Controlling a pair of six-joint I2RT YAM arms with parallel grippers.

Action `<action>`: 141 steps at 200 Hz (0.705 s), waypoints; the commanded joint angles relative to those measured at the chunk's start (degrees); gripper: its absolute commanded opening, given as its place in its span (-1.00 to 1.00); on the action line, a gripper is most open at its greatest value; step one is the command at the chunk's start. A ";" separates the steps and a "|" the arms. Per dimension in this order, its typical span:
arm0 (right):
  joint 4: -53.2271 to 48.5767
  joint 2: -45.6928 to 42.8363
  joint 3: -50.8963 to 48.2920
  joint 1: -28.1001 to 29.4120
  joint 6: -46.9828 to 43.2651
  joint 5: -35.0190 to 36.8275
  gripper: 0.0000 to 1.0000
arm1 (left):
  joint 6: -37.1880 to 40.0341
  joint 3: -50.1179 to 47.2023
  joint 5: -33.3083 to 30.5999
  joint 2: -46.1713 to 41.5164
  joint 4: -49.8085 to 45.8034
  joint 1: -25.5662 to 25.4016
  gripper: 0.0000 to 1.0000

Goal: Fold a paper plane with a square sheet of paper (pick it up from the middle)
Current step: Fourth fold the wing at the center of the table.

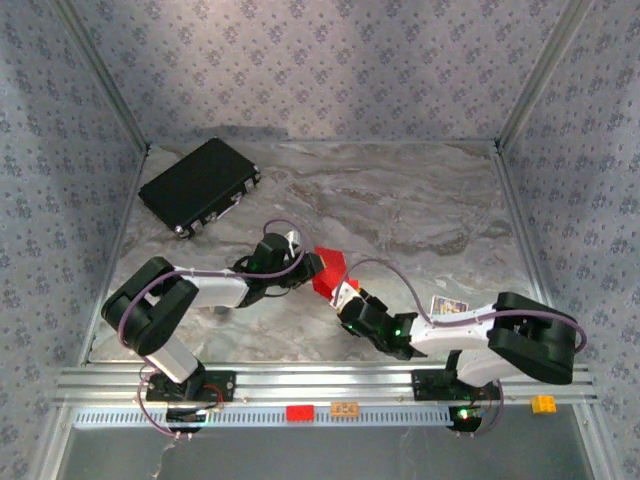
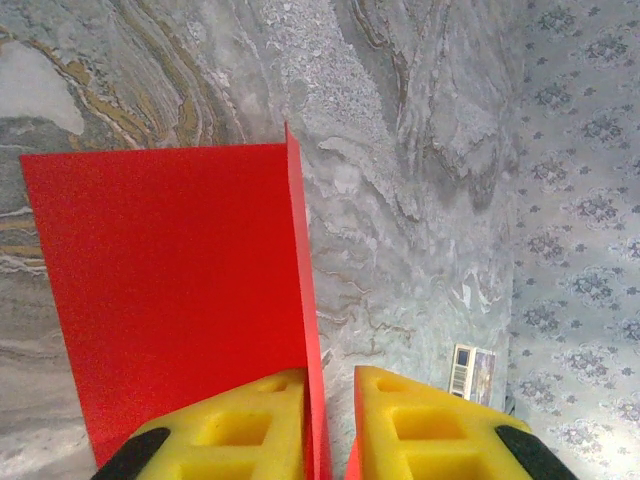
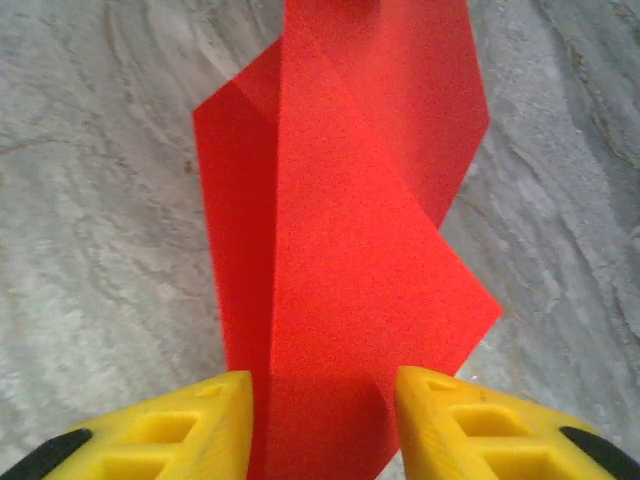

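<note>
Marble-patterned table (image 1: 420, 200) — the creased red paper (image 1: 328, 270) sits mid-table between both arms. Left jaws stand close on either side of its upright flap; whether they pinch it, I cannot tell. Right jaws are apart — straddling the folded layers.

The bright-red square sheet of paper (image 1: 328, 272) (image 2: 170, 300) (image 3: 340, 250), partly folded, lies mid-table on the marbled tabletop (image 1: 400, 200), one panel raised along a sharp crease, another angled diagonally.
</note>
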 commanded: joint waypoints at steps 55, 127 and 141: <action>2.81 2.88 2.15 0.51 -1.37 3.57 -0.37 | 1.02 1.31 1.52 0.56 -0.34 0.36 -0.65; 2.79 4.08 2.41 0.17 -0.31 3.08 -0.54 | 1.28 1.58 1.65 0.66 -0.94 0.57 -0.67; 2.90 4.01 2.43 0.15 -0.22 2.82 -0.58 | 1.31 1.59 1.68 0.61 -1.08 0.59 -0.68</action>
